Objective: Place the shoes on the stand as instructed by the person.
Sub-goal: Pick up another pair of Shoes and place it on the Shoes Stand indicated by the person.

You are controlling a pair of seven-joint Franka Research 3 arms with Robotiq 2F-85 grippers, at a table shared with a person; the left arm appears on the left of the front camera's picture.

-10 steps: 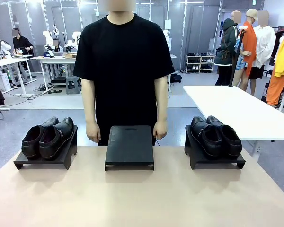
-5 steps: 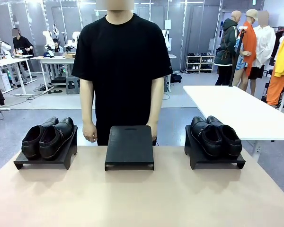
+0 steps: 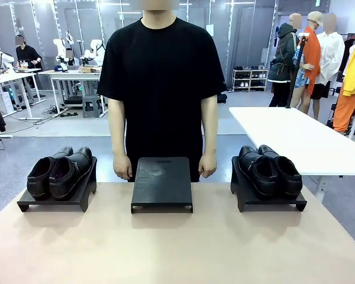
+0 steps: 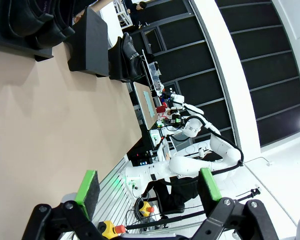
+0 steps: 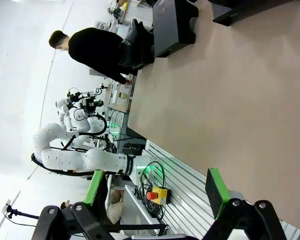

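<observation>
One pair of glossy black shoes [image 3: 59, 173] sits on the left black stand [image 3: 29, 203], and a second pair of shoes [image 3: 270, 170] sits on the right stand [image 3: 284, 205]. Between them the middle stand [image 3: 161, 183] is bare. The person [image 3: 163, 89] stands behind it, one hand [image 3: 123, 167] hanging at each side of it. My left gripper [image 4: 148, 186] hangs open over the table's near side with nothing between its green pads [image 4: 87, 185]. My right gripper [image 5: 155, 192] is likewise open and holds nothing. The left wrist view shows the left pair [image 4: 37, 20] and the bare stand [image 4: 92, 42].
The tan tabletop [image 3: 177, 248] stretches bare between the stands and the near edge. A white table [image 3: 296, 139] stands off to the right behind. The right wrist view shows the middle stand [image 5: 170, 25] far ahead and bare tabletop [image 5: 230, 100].
The person has shifted a little to the picture's right, and both hands now hang beside the middle stand. Shoes and stands have not moved.
</observation>
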